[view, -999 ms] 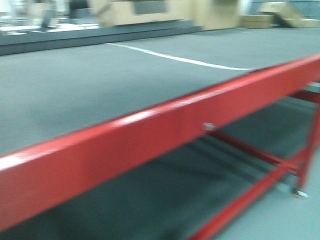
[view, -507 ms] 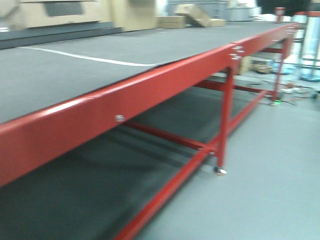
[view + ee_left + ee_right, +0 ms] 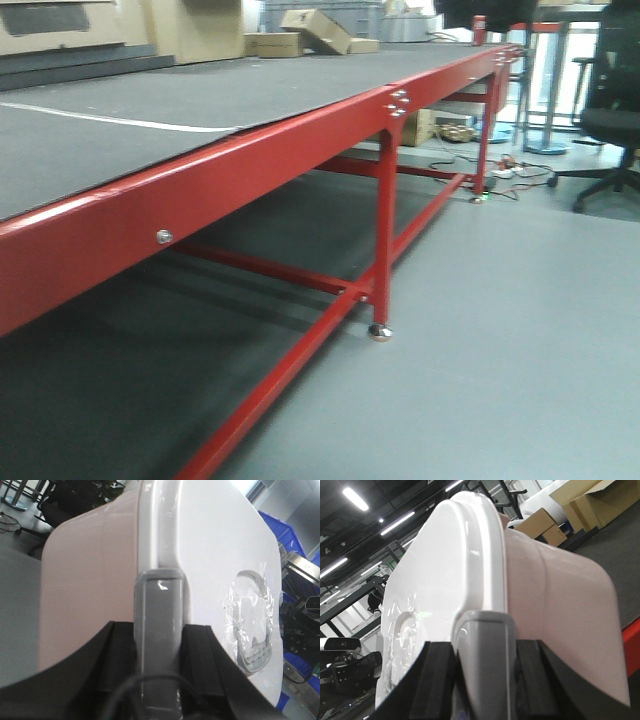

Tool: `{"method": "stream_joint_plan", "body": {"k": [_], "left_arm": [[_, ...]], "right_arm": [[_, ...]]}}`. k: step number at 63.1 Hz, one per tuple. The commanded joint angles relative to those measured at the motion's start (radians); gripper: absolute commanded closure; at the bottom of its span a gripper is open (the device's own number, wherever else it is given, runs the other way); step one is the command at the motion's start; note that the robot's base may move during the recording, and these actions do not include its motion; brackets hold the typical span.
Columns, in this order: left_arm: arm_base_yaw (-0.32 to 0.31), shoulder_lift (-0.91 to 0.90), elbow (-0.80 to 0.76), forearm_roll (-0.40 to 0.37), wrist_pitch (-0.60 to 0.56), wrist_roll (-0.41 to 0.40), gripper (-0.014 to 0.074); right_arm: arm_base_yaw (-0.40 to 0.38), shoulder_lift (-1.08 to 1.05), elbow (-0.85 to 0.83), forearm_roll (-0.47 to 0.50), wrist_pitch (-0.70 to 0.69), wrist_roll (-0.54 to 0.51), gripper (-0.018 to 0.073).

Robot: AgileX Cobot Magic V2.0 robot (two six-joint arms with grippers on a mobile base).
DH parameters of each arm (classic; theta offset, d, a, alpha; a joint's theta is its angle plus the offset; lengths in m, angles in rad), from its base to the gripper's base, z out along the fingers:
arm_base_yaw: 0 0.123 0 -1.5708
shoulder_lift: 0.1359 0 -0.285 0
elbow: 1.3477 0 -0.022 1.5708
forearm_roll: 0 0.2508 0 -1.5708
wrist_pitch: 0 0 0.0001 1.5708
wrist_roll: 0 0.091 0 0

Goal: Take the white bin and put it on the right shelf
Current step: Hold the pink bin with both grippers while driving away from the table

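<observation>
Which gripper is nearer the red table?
Left, probably: the left gripper clamps the white bin on its table-side rim; the right gripper holds the far rim, the red table beyond.

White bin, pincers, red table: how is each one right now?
white bin: lid on, clamped between both pincers.
left pincer: shut on the white bin.
right pincer: shut on the white bin.
red table: standing, dark mat on top.

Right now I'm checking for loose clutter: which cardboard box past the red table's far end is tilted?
The middle cardboard box: it leans at an angle, while the left box and the right box beside it sit level.
</observation>
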Motion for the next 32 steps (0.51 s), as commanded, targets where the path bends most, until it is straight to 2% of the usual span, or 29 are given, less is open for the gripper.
{"method": "stream_joint_plan", "body": {"k": [1,32], "left_arm": [[-0.053,-0.038,-0.035,-0.076,0.298,0.039,0.0722],[-0.053,-0.038,-0.035,-0.076,0.298,0.039,0.0722]], "right_arm": [[0.048,-0.040,-0.037,0.071,0.282,-0.017,0.0502],[0.048,-0.040,-0.037,0.071,0.282,-0.017,0.0502]]}}
